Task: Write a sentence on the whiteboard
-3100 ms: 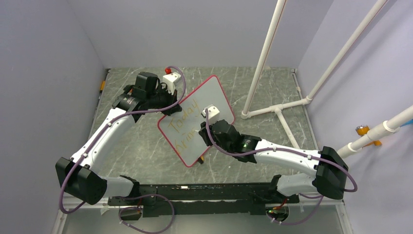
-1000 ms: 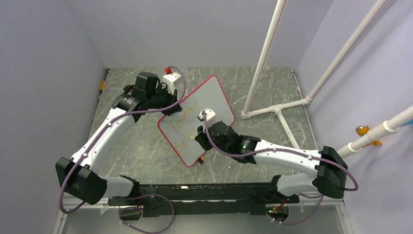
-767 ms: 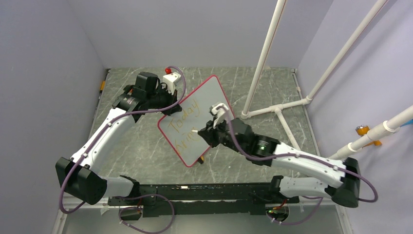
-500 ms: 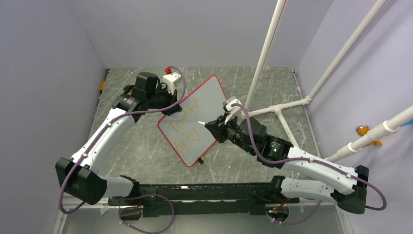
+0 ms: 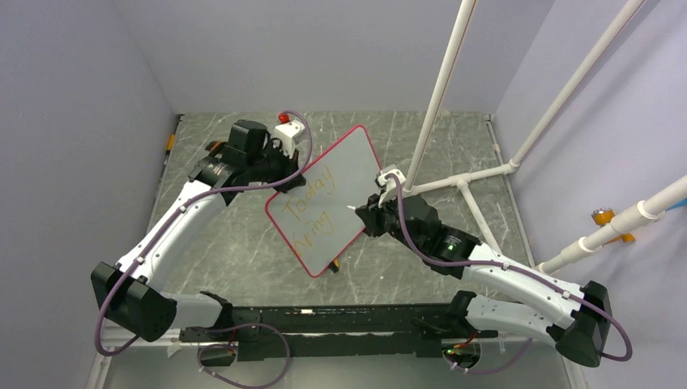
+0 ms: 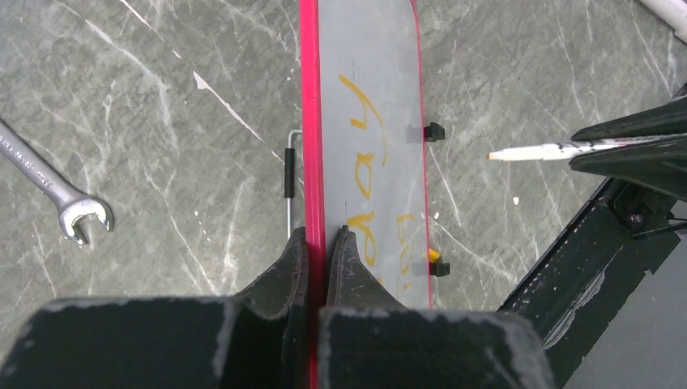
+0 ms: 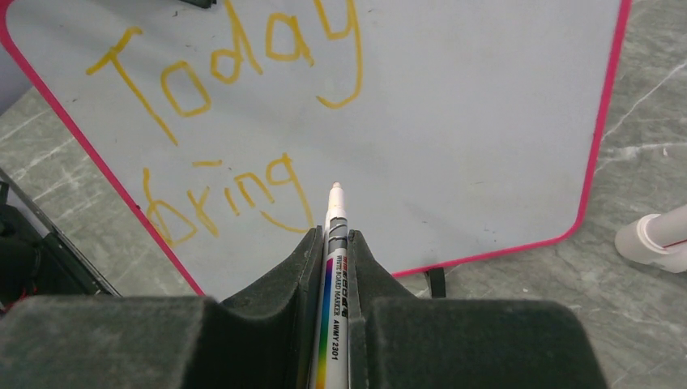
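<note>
Whiteboard (image 5: 328, 207) stands on edge, tilted, mid-table btwn the two arms, its lower corner down on the tabletop. Red-pink frame, glossy face turned toward the R arm. The sentence (image 5: 314, 209) is in orange-yellow, 2 lines: "Today" over "bring". Two black clips (image 6: 434, 131) sit on the board's far long edge in the L wrist view, a thin wire stand (image 6: 289, 178) just behind the board.

L gripper (image 6: 317, 243) is clenched on the board's red frame edge, fingers either side. R gripper (image 7: 336, 243) is clamped on a white marker (image 7: 334, 219) w/ a rainbow band; the tip points at the board just after "bring". L wrist view shows the tip apart from the face.

Tabletop (image 5: 235, 243) is grey-green stone-look w/ white veins. A steel wrench (image 6: 53, 190) lies flat on it, left of the board in the L wrist view. Walls (image 5: 81, 81) are pale lavender on 3 sides. White pipe frame (image 5: 454, 73) rises at back right, its foot on the table. Black rail (image 5: 324, 320) carries the arm bases at the near edge.
</note>
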